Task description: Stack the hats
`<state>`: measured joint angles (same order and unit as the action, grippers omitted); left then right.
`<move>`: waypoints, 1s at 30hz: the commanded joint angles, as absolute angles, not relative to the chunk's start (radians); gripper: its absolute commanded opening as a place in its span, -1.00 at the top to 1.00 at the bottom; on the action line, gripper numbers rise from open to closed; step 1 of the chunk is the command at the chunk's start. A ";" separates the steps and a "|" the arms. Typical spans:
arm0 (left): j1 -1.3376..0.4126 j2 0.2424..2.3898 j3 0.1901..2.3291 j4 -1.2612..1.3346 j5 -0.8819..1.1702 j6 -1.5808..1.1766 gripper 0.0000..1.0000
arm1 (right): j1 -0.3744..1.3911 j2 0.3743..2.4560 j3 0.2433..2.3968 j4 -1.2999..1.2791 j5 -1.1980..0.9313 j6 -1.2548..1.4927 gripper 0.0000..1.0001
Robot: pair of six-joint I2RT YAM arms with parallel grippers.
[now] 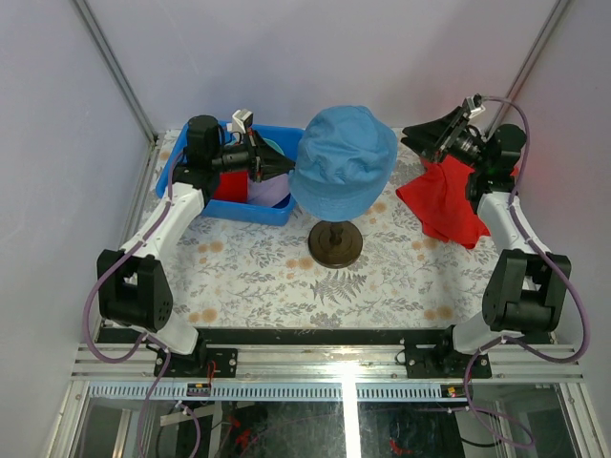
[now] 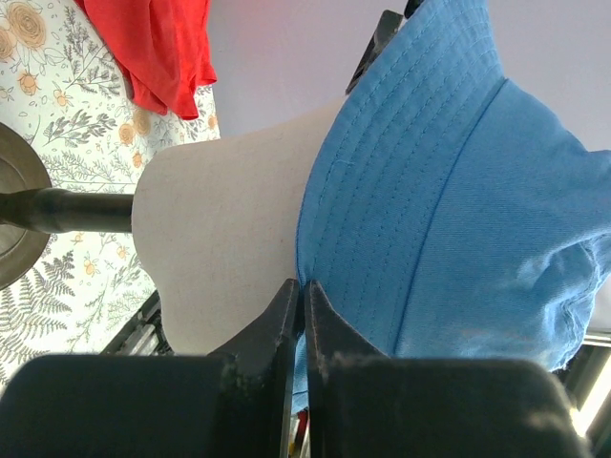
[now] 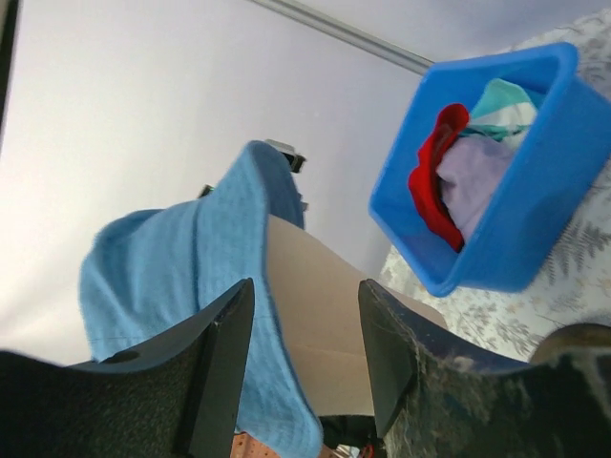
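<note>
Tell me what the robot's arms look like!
Both the left arm and the right arm have white tube parts joined by chunky black joints. A purplish cable loops along each one. At the ends, the left gripper and right gripper are black, with wedge-shaped fingers that look rough and scuffed.

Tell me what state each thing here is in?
blue hat, sitting on the mannequin head
mannequin head, upright on its stand
blue bin, holds the red hat, lilac hat and teal hat
red cloth, crumpled on the table
left tool, shut at the blue hat's brim
right tool, open
</note>
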<state>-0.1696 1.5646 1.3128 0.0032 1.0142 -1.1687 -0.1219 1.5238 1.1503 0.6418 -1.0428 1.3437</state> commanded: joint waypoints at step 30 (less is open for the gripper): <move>-0.166 1.599 1.309 -0.041 0.991 -1.158 1.00 | -0.009 1.558 1.204 0.964 -1.107 1.587 0.08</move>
<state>-0.1692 1.5730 1.3216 0.0002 1.0134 -1.1740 -0.0315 1.5795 1.1488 0.9573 -1.0691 1.6192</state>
